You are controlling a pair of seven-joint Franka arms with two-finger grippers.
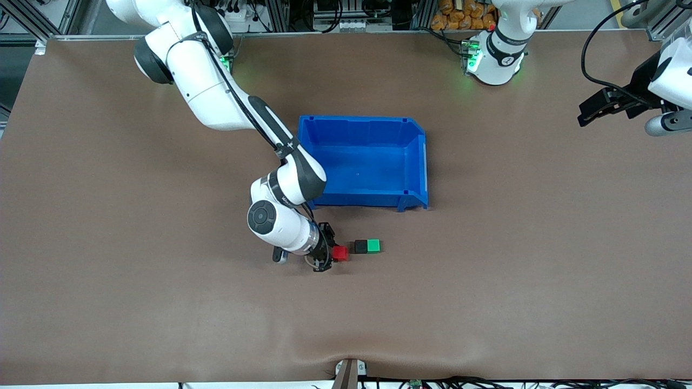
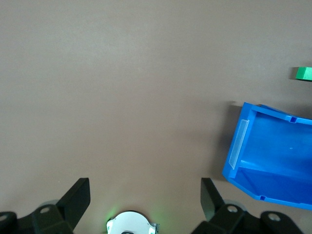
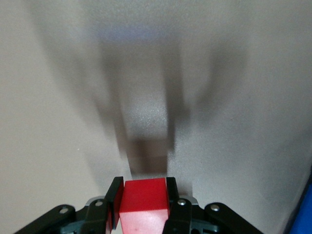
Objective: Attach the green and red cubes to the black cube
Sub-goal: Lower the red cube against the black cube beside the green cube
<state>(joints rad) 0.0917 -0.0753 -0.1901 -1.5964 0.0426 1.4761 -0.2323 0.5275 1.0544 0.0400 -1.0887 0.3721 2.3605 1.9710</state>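
We saw the red cube (image 1: 340,253) clamped in the right gripper (image 1: 328,253), just beside the black cube (image 1: 360,247), which touched the green cube (image 1: 373,246), nearer the camera than the blue bin (image 1: 416,162). The left gripper (image 1: 594,111) waited, fingers apart, at its end of the table (image 1: 108,270).

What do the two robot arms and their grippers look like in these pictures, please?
Both arms have glossy white rounded shells with dark grey joint bands. A black cable runs along the right arm, which has a round dark grey cap near its wrist. Green lights glow at both bases. The right gripper and the left gripper are matte black with flat, angular jaws and small silver screws.
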